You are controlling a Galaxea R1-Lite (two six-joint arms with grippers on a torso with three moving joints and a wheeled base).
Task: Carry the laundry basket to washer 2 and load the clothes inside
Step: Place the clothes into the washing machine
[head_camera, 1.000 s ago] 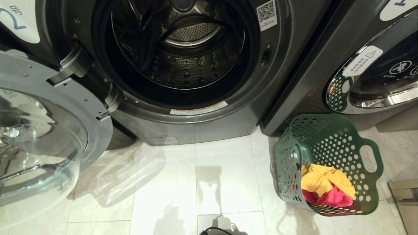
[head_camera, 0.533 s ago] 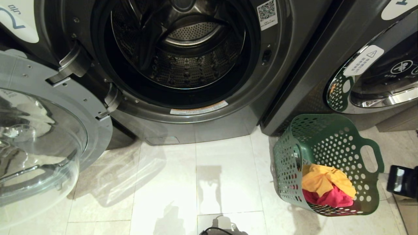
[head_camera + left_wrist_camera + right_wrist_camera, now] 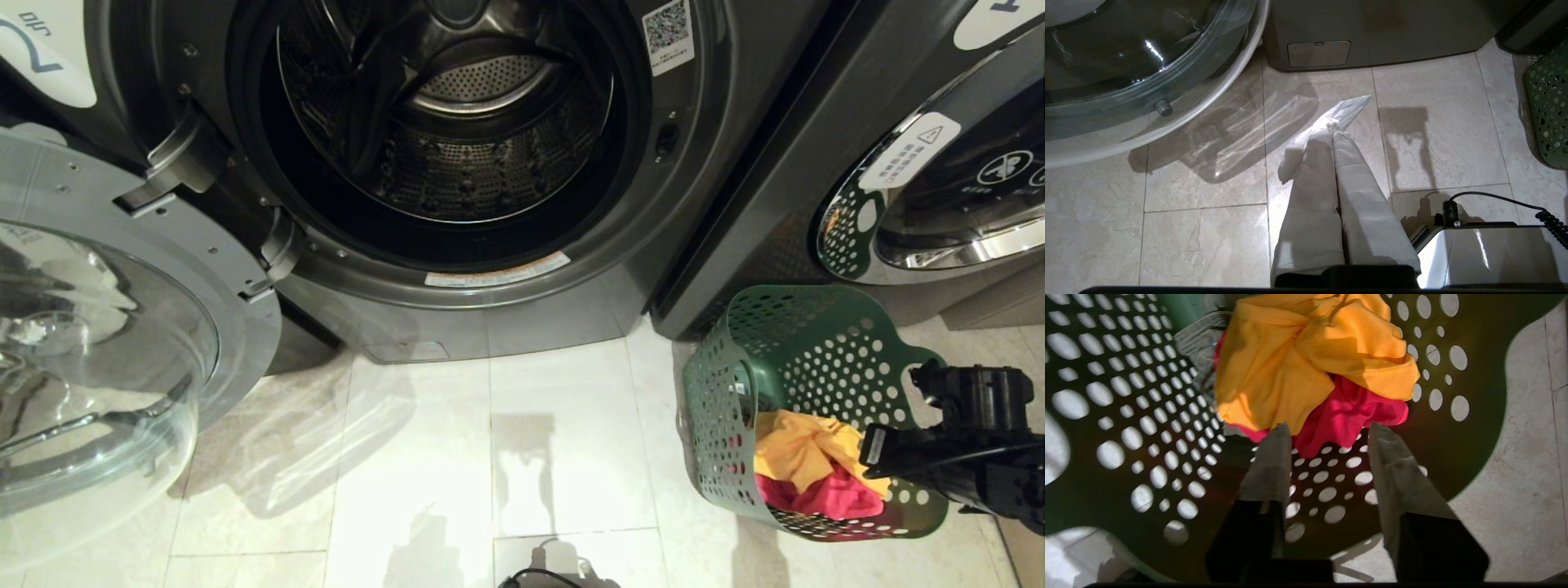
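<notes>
The laundry basket (image 3: 784, 343), dark green with round holes, stands on the floor to the right of washer 2 (image 3: 718, 98). Washer 2's round glass door (image 3: 106, 327) is swung open to the left and its drum (image 3: 473, 155) is bare. In the basket lie a yellow cloth (image 3: 804, 453) over a pink one (image 3: 824, 496). My right arm (image 3: 963, 457) reaches over the basket's right rim. The right gripper (image 3: 1329, 433) is open just short of the pink cloth (image 3: 1347, 416), with nothing between its fingers. My left gripper (image 3: 1333, 126) is shut and empty, well above the tiles.
A second grey washer (image 3: 816, 163) with its door (image 3: 939, 196) shut stands right behind the basket. Pale floor tiles (image 3: 490, 457) lie in front of washer 2. My base with a coiled cable (image 3: 1490, 253) sits beside the left gripper.
My right arm has come in from the right edge and reached over the basket's rim. Its gripper has opened. Basket, washers and left arm have not moved.
</notes>
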